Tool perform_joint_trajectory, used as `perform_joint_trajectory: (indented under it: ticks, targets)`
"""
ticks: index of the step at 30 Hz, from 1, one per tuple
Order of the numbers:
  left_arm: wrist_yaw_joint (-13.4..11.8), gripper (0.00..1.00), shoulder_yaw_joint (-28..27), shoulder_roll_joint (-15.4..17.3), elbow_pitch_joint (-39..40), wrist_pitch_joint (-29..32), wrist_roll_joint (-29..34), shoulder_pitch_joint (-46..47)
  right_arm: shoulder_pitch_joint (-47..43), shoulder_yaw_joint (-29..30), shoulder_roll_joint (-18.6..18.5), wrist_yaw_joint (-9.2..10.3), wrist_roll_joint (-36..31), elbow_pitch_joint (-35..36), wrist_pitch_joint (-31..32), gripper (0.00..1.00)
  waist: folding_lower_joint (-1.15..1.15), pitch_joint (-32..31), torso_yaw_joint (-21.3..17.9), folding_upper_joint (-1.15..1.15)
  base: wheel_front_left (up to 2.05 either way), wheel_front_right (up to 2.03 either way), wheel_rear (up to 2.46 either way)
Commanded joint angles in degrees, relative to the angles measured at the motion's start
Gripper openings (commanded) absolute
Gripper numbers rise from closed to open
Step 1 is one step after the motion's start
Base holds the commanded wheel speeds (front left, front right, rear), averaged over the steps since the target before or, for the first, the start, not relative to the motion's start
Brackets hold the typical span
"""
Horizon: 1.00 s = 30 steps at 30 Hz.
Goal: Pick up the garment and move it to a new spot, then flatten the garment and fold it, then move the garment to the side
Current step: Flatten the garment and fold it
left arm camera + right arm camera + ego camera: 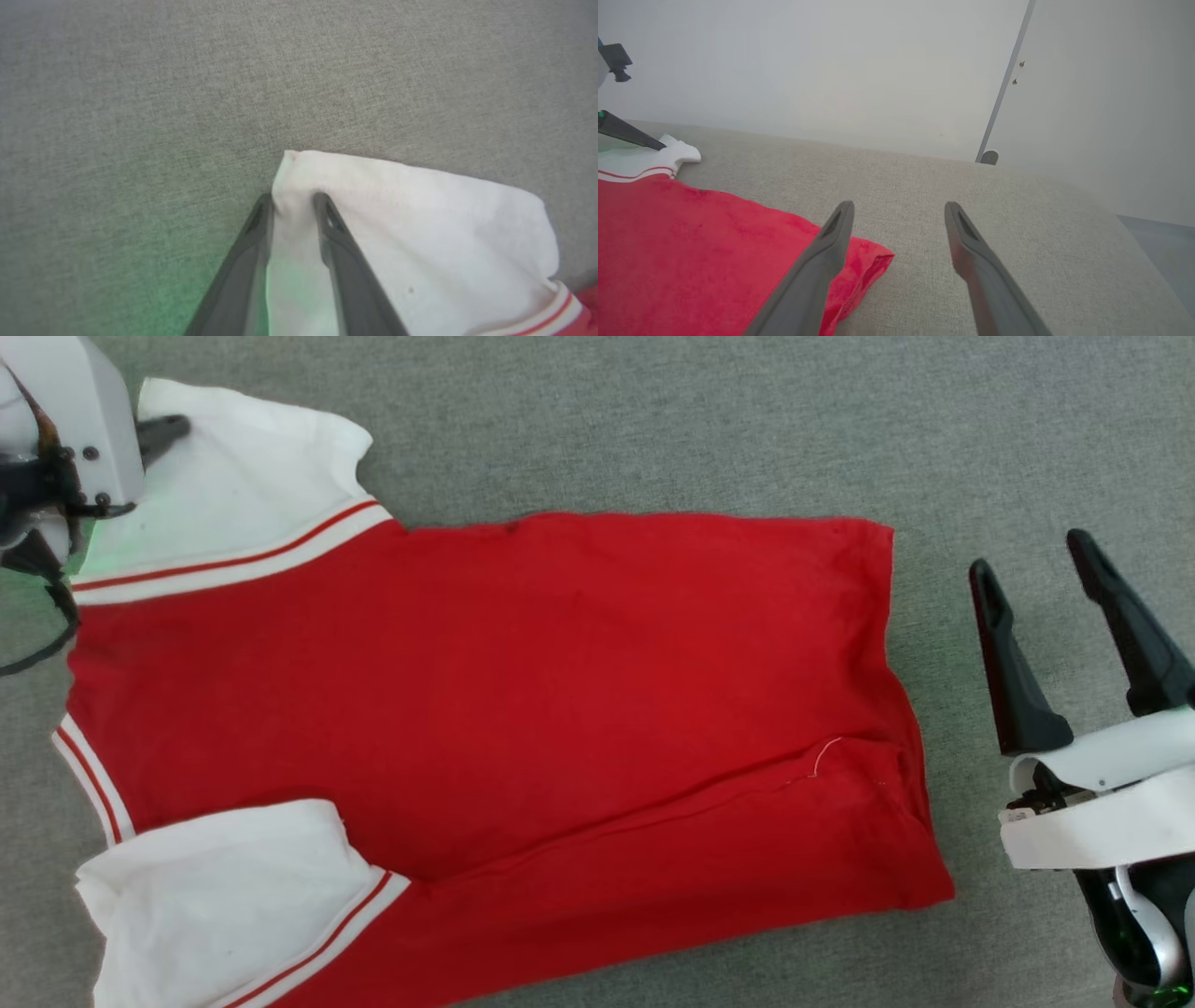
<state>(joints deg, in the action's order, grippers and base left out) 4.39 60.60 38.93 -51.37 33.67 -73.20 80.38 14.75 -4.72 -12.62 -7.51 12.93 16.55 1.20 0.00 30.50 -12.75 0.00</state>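
we see the red shirt spread flat on a grey woven surface. its plain red side faces up, its shoulders lie to the left and its hem to the right. one white sleeve lies at the far left and the other white sleeve at the near left. each joins the red body along red-and-white striped trim. a shallow crease runs across the near part of the body, and a short pale thread sits on it close to the hem.

our left gripper is at the far corner of the far sleeve. its two dark fingers are still part open and closing, one at the sleeve's edge and the other over the white cloth. they are not yet clamped on it. the sleeve lies on the surface.

our right gripper hovers to the right of the hem, clear of the cloth. its fingers are spread wide apart with nothing between them. in the right wrist view its left finger overlaps the hem's far corner. a pale wall stands beyond the surface.
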Motion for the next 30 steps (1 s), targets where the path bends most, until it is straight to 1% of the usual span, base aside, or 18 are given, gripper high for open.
perform_joint_trajectory:
  ticks: [1, 4, 7, 9, 11, 13, 17, 22, 24, 26, 29, 30]
  targets:
    - [0.6, 0.0, 1.02, -1.42, -0.7, 1.1, -0.36, -2.07, 0.61, -0.12, -0.06, 0.04, 1.0, 0.23, 1.37, 1.0, 0.0, -0.04, 0.04, 0.0, 0.0, 0.0, 0.0]
    - [1.27, 0.0, 0.9, -1.91, -1.69, 0.18, -0.26, -1.53, 1.69, 0.78, 0.61, 0.04, 3.75, 0.59, 7.11, 1.0, 0.0, -0.09, 0.13, 0.0, 0.0, 0.0, 0.0]
    - [1.77, 0.0, 0.9, -2.3, -2.66, -0.24, -0.21, -1.18, 3.43, 1.8, 1.62, 0.05, 6.37, 0.32, 14.63, 1.0, 0.0, -0.29, 0.27, 0.0, 0.0, 0.0, 0.0]
    - [2.14, 0.0, 0.8, -2.81, -3.22, -0.44, -0.53, -1.15, 5.27, 2.82, 1.65, 0.04, 6.35, -0.51, 20.53, 1.0, 0.0, -0.46, 0.61, 0.0, 0.0, 0.0, 0.0]
    - [2.33, 0.0, 0.55, -3.34, -3.83, -0.71, -0.89, -0.98, 7.61, 3.47, 2.76, 0.04, 6.96, -1.44, 26.01, 1.0, 0.0, -0.54, 1.03, 0.0, 0.0, 0.0, 0.0]
    - [2.45, 0.0, 0.54, -4.11, -4.37, -0.76, -0.99, -0.76, 9.78, 3.57, 2.74, 0.04, 6.29, -2.88, 31.1, 1.0, 0.0, -0.54, 1.65, 0.0, 0.0, 0.0, 0.0]
    - [2.75, 0.0, 0.52, -5.5, -5.28, -1.14, -1.3, -0.34, 14.35, 3.25, 3.54, 0.04, 5.59, -7.44, 39.45, 1.0, 0.0, -0.33, 2.79, 0.0, 0.0, 0.0, 0.0]
    - [2.96, 0.0, 0.67, -6.63, -6.2, -1.58, -1.4, 0.06, 19.28, 2.84, 4.41, 0.04, 5.34, -14.34, 47.61, 1.0, 0.0, -0.14, 3.91, 0.0, 0.0, 0.0, 0.0]
    - [3.07, 0.0, 0.73, -7.06, -6.41, -1.83, -1.43, 0.25, 21.19, 2.53, 4.13, 0.04, 4.74, -16.87, 50.16, 1.0, 0.0, -0.1, 4.33, 0.0, 0.0, 0.0, 0.0]
    - [3.04, 0.0, 0.78, -7.4, -6.53, -2.22, -1.47, 0.38, 22.64, 2.57, 4.96, 0.04, 5.51, -19.78, 52.71, 1.0, 0.0, -0.1, 4.65, 0.0, 0.0, 0.0, 0.0]
    - [3.1, 0.0, 0.72, -7.75, -6.71, -2.83, -1.71, 0.6, 24.77, 1.88, 5.25, 0.04, 6.17, -24.01, 56.1, 1.0, 0.0, -0.04, 4.99, 0.0, 0.0, 0.0, 0.0]
    - [3.11, 0.0, 0.7, -7.93, -6.74, -3.1, -1.75, 0.68, 25.44, 1.05, 5.07, 0.04, 6.59, -25.19, 56.93, 0.44, 0.0, -0.02, 5.13, 0.0, 0.0, 0.0, 0.0]
